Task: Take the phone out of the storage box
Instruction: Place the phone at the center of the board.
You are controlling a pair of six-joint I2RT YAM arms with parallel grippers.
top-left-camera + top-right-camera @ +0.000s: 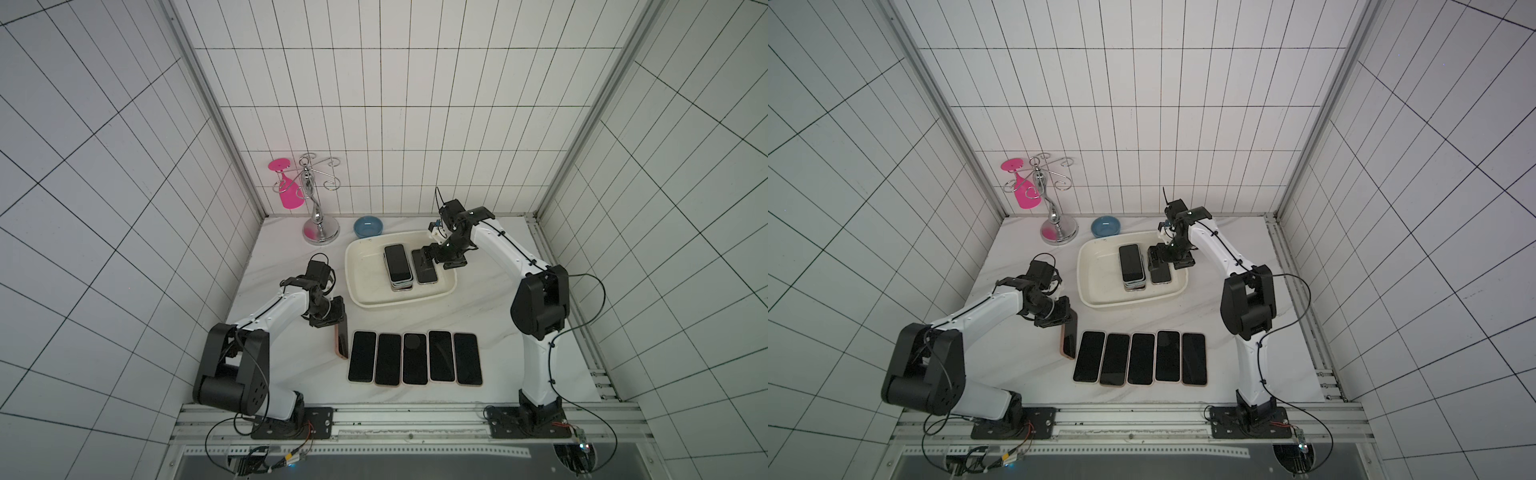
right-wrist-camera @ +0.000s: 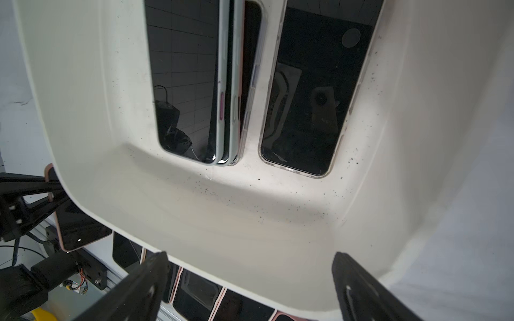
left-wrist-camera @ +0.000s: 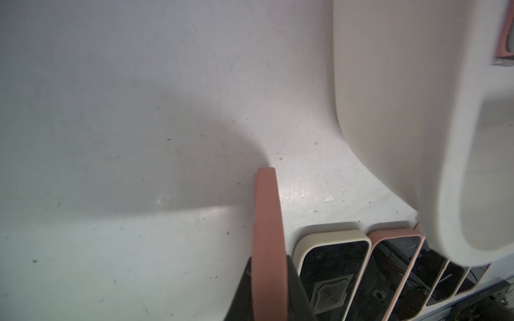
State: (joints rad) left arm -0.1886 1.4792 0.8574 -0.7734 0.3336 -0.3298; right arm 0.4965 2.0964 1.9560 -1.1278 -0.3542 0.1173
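Observation:
The cream storage box (image 1: 352, 282) (image 1: 1086, 278) sits at the middle back of the table. Inside it lie a stack of dark-screened phones (image 1: 398, 262) (image 2: 189, 83) and a single phone (image 1: 426, 272) (image 2: 311, 97) to their right. My right gripper (image 1: 426, 254) (image 2: 251, 261) hangs open over the box's right half, above the single phone, with nothing between its fingers. My left gripper (image 1: 337, 320) (image 3: 268, 289) is shut on a pink-cased phone (image 1: 341, 338) (image 3: 268, 222), held on edge just left of a row of several phones (image 1: 415, 358) lying on the table.
A chrome glass rack (image 1: 318, 208) with a pink wine glass (image 1: 286, 187) stands at the back left. A small blue bowl (image 1: 368, 226) sits just behind the box. A metal rail (image 1: 415, 419) runs along the table's front edge.

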